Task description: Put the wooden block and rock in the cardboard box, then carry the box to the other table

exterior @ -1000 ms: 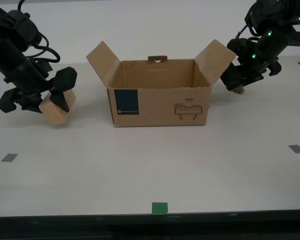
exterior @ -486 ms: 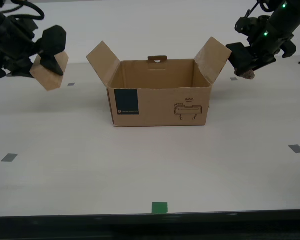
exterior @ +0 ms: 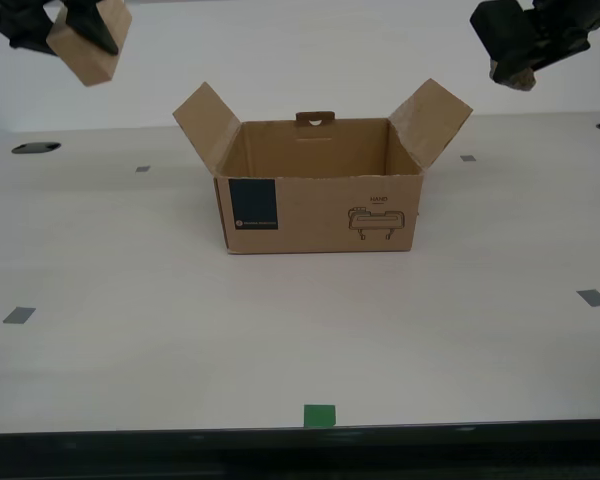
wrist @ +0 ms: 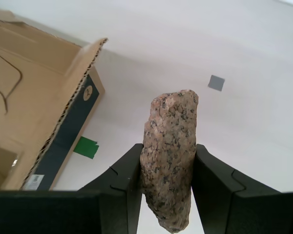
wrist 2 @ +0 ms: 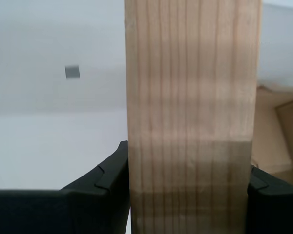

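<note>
The cardboard box (exterior: 320,205) stands open on the off-white table, its flaps spread and its navy label panel facing the camera. High at the exterior view's upper left, the wooden block (exterior: 92,55) hangs tilted in my second gripper (exterior: 68,25). In the second wrist view the block (wrist 2: 193,112) fills the space between the jaws of that gripper (wrist 2: 185,180), with part of the box (wrist 2: 278,131) beyond it. At the exterior view's upper right, my first gripper (exterior: 525,50) holds the rock (exterior: 515,78). The first wrist view shows the speckled rock (wrist: 170,151) clamped upright, above and beside a flap of the box (wrist: 34,97).
Grey tape squares (exterior: 18,315) (exterior: 593,297) and a green tape square (exterior: 319,415) mark the table (exterior: 300,340). A dark round opening (exterior: 35,148) lies at the far side on the exterior view's left. The table's front edge runs along the bottom of the exterior view.
Both arms have risen well above the table, the second carrying the wooden block and the first the rock, from beside the box to above its flaps. The box has not moved.
</note>
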